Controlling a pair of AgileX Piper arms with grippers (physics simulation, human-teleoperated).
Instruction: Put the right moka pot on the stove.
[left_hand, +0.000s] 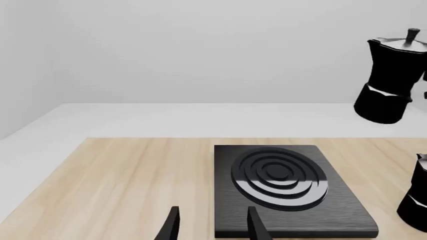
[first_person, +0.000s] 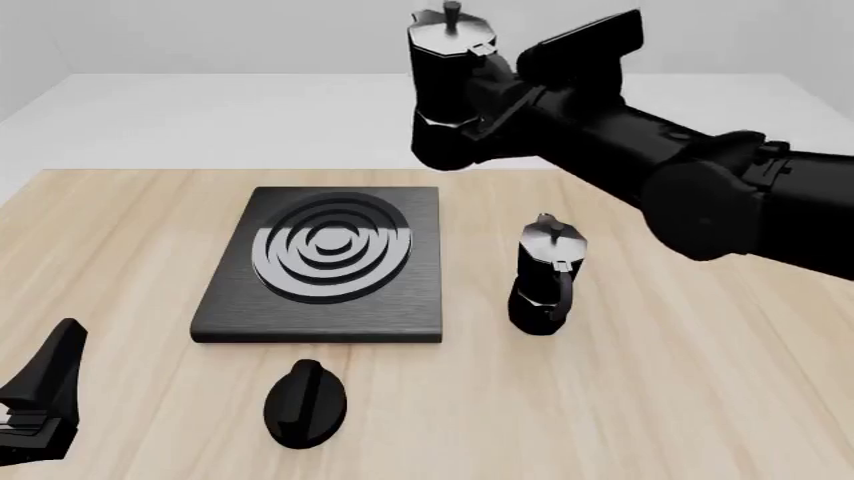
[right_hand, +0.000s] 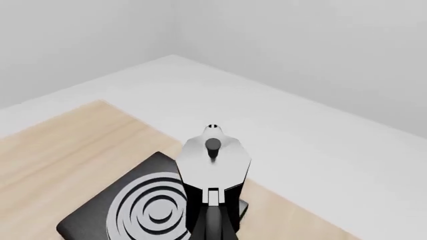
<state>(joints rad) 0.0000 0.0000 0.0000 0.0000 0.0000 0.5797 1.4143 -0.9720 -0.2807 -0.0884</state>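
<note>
The right moka pot (first_person: 447, 90), black with a silvery lid, hangs in the air above the stove's far right corner. My right gripper (first_person: 497, 97) is shut on its handle side. In the right wrist view the pot (right_hand: 213, 160) is seen from above, with the stove (right_hand: 133, 210) beneath it. The stove (first_person: 327, 265), a black slab with a ring burner, lies on the wooden table. In the left wrist view the lifted pot (left_hand: 390, 75) floats at the top right. My left gripper (first_person: 40, 400) rests open at the table's near left, fingers (left_hand: 253, 222) apart with nothing between them.
The twin moka pot (first_person: 545, 275) stands upright on the table just right of the stove, also at the left wrist view's edge (left_hand: 417, 200). A small black round knob (first_person: 306, 402) lies in front of the stove. My right arm (first_person: 694, 180) reaches over the table's right half.
</note>
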